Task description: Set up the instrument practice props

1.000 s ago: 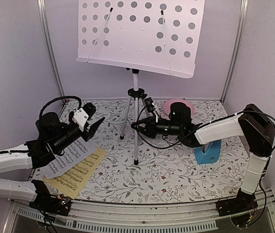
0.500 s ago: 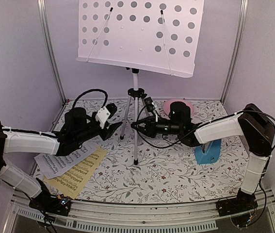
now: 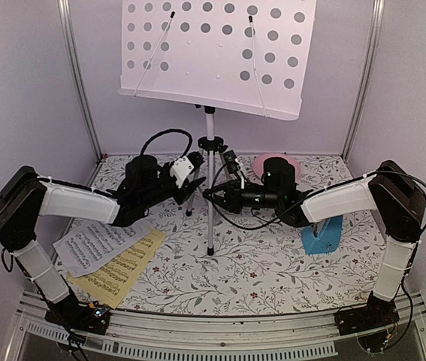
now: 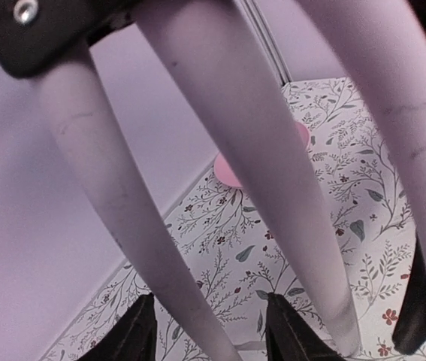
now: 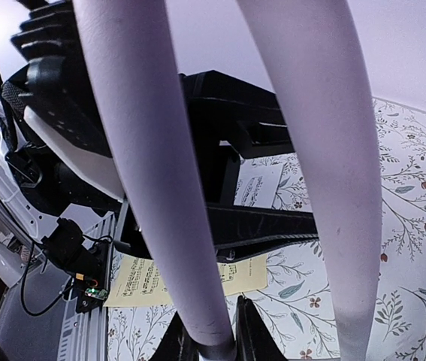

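The silver tripod music stand (image 3: pixel 209 162) stands mid-table with its perforated pale desk (image 3: pixel 216 53) on top. My left gripper (image 3: pixel 191 187) is open at the stand's left leg; in the left wrist view that leg (image 4: pixel 186 308) runs between its black fingers (image 4: pixel 288 335). My right gripper (image 3: pixel 214 197) is shut on the front leg (image 5: pixel 160 188), with the jaws tight on both sides. The white sheet (image 3: pixel 92 244) and the yellow sheet (image 3: pixel 122 269) lie flat at the front left. The blue metronome (image 3: pixel 323 235) stands under my right arm.
A pink round plate (image 3: pixel 267 162) lies at the back behind my right wrist, and it also shows in the left wrist view (image 4: pixel 228 169). Enclosure walls and metal posts bound the floral table on three sides. A metal rail (image 3: pixel 220 331) runs along the front edge.
My left arm has swung from above the sheets rightward to the stand's left leg. The right arm, stand, sheets and metronome have not moved.
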### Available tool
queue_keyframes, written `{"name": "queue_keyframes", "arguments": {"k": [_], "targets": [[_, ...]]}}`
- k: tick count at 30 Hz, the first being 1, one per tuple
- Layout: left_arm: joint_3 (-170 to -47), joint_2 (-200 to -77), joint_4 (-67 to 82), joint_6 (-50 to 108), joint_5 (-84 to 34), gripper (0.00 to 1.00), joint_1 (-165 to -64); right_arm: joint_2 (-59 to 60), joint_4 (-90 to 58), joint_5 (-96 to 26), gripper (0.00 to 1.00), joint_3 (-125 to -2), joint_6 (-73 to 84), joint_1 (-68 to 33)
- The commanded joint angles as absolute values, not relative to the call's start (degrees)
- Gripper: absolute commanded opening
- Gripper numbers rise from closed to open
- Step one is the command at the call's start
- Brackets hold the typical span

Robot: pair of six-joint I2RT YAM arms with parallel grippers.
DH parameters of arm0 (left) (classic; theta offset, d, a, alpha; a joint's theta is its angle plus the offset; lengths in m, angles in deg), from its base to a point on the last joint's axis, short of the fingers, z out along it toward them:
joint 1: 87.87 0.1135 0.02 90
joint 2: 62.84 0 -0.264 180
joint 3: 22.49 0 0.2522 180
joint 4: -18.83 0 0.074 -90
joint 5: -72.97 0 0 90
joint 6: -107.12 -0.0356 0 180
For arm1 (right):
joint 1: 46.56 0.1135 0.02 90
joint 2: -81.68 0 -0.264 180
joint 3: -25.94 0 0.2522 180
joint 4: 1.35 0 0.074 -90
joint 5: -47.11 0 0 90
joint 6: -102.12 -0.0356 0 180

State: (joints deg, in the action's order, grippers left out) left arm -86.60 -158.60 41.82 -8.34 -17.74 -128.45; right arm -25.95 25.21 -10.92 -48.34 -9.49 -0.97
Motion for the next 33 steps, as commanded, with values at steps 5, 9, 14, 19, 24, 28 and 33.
{"name": "queue_keyframes", "arguments": {"k": [5, 9, 14, 19, 24, 28, 33], "targets": [[-89.3, -161.6, 46.1, -12.7, -15.7, 0.27, -126.9, -25.1, 20.2, -9.6, 0.00, -48.5, -13.9, -1.0], [-90.4, -161.6, 45.7, -14.8, -15.4, 0.14, -126.0, -23.4, 18.1, -10.6, 0.00, -48.5, -13.4, -1.0], [-90.8, -161.2, 45.7, -16.2, -16.5, 0.04, -124.2, -19.6, 15.3, -12.7, 0.00, -47.5, -11.3, -1.0], [-91.6, -162.3, 46.1, -16.6, -17.2, 0.00, -122.0, -16.6, 12.7, -13.6, 0.00, -47.1, -10.0, -0.8], [-91.5, -163.2, 46.0, -18.3, -16.8, 0.00, -120.8, -15.2, 8.5, -14.6, 0.00, -49.0, -8.2, 0.4], [-90.0, -162.9, 46.2, -18.9, -15.7, 0.00, -120.1, -16.8, 6.7, -14.7, 0.00, -50.9, -7.5, 2.1], [-87.0, -162.0, 46.2, -21.4, -12.7, 0.00, -119.7, -21.0, 6.6, -14.7, 0.00, -53.9, -7.9, 4.6]]}}
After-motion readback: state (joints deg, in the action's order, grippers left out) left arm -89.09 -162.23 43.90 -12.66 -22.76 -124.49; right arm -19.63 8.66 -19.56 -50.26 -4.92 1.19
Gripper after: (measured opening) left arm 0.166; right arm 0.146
